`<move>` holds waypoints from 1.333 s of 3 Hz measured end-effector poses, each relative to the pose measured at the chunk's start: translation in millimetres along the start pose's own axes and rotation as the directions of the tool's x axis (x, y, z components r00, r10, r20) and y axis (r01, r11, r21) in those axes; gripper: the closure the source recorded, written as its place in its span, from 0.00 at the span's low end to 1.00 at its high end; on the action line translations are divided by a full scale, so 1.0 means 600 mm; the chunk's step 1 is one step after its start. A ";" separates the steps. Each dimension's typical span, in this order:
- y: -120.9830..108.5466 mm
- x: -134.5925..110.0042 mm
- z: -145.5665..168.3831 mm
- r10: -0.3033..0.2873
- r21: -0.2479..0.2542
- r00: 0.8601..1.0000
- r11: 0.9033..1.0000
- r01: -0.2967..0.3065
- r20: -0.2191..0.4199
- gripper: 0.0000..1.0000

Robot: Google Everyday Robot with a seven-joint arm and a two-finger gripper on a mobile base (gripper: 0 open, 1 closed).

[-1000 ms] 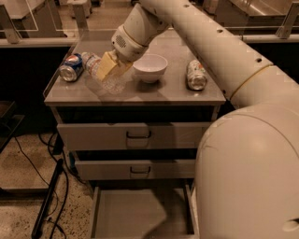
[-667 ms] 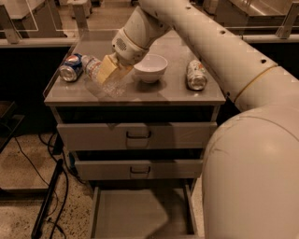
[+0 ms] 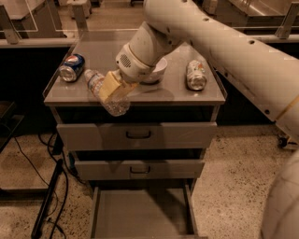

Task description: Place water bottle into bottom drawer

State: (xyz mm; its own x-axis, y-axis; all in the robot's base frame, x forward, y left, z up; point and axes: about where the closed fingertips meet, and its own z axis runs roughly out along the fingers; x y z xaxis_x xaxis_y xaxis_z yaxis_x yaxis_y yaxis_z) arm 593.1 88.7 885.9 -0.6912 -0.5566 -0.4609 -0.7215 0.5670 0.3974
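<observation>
1. The gripper [image 3: 114, 88] hangs over the front left part of a flat-topped grey metal cabinet [image 3: 103, 46], the main piece of furniture in view.
2. Directly below the gripper are two shut grey drawer fronts, each with a dark protruding handle [image 3: 138, 134].
3. Lower still, and out to both sides, lies a speckled beige terrazzo floor [image 3: 233, 186].
4. Down and to the left of the gripper, thin black cables [image 3: 49, 205] trail across that floor.
5. Behind and to the left of the gripper, a pale horizontal rail [image 3: 28, 43] runs on upright metal posts.
6. Behind and to the right of the gripper stands a shiny steel counter [image 3: 261, 9].
7. The light is dim and warm, with deep shadow beside the cabinet to the gripper's left.
</observation>
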 end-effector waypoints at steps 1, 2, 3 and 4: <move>0.003 0.033 0.024 0.014 -0.004 0.999 1.000 -0.015 -0.041 1.00; 0.003 0.033 0.024 0.014 -0.004 0.999 1.000 -0.015 -0.041 1.00; 0.002 0.036 0.017 0.011 0.009 1.000 1.000 -0.011 -0.021 1.00; 0.021 0.067 -0.002 0.013 0.022 1.000 1.000 -0.014 0.023 1.00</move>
State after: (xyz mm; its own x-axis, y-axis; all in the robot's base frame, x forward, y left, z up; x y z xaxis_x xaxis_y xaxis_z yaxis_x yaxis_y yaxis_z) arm 556.3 72.9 873.5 -0.6997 -0.5350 -0.4735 -0.7108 0.5881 0.3859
